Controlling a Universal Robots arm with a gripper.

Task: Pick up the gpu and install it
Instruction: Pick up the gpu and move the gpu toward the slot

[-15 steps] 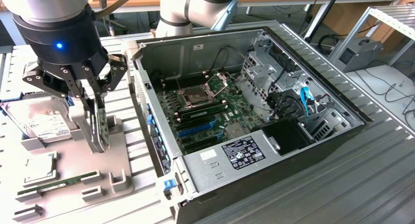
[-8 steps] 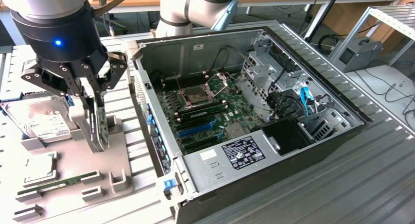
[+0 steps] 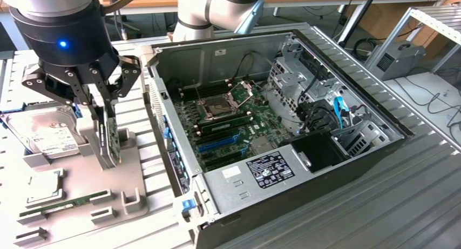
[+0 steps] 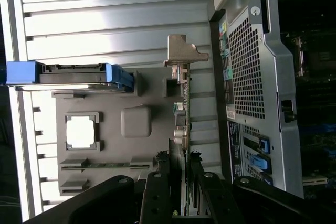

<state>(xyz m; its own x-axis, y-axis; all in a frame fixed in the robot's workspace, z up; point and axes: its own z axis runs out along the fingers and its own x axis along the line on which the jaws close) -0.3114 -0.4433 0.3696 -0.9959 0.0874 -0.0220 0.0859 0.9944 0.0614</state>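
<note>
Lying nearest on the grey tray (image 3: 135, 180), a memory stick (image 3: 65, 201) is seen well apart from the computer case (image 3: 303, 206); farther back, just beside the case's outer wall, the gpu (image 3: 109, 143) is clamped upright, on edge, between the fingers of the gripper (image 3: 106, 115)

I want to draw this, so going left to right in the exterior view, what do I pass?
First the hard drive → gpu → open computer case → grey box.
</note>
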